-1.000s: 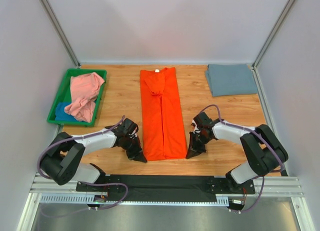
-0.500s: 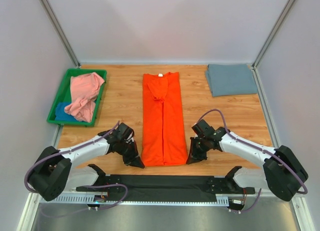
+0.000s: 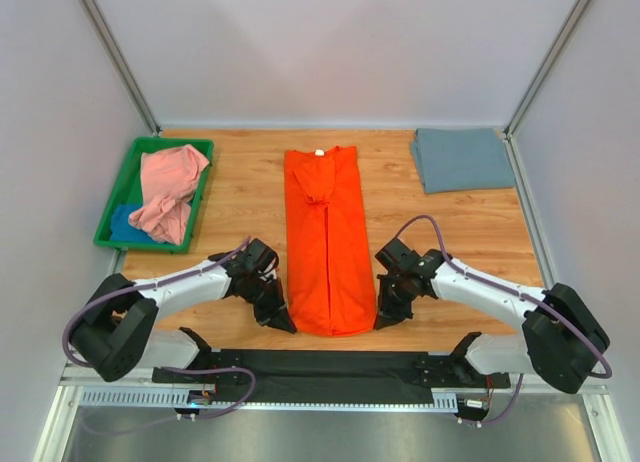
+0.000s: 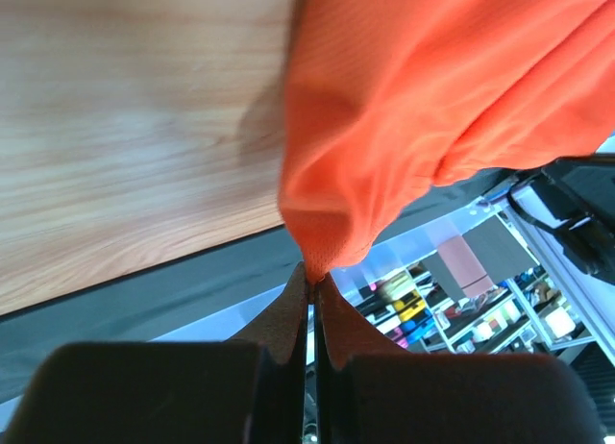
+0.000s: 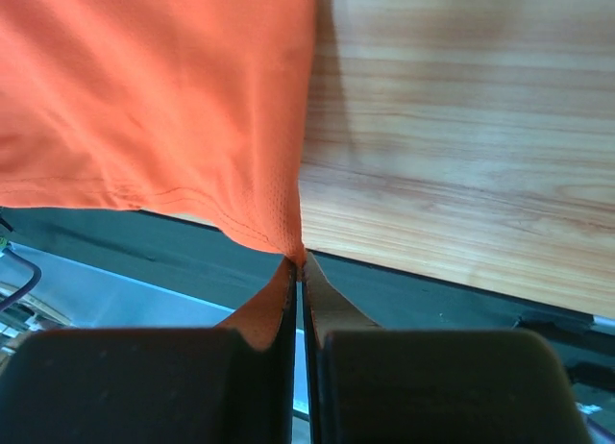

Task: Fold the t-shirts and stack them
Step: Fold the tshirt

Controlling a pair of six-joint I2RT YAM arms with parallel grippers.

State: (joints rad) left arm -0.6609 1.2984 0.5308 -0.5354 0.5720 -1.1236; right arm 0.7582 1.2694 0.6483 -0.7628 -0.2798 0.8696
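Note:
The orange t-shirt (image 3: 325, 237) lies as a long narrow strip down the middle of the table, sleeves folded in. My left gripper (image 3: 283, 325) is shut on its near left corner (image 4: 322, 247). My right gripper (image 3: 381, 322) is shut on its near right corner (image 5: 269, 228). Both corners are lifted a little at the table's front edge. The slate grey-blue t-shirt (image 3: 462, 159) lies folded at the back right. The salmon pink t-shirt (image 3: 168, 190) lies crumpled in the green tray (image 3: 118, 194) on top of the blue t-shirt (image 3: 125, 224).
The green tray stands at the back left beside the left wall. A black strip (image 3: 330, 362) runs along the table's near edge under the arm bases. White walls close in both sides and the back.
Both grippers have drawn the shirt's near end toward the front edge, so the strip lies a little lower on the table. The right arm has stretched out lower.

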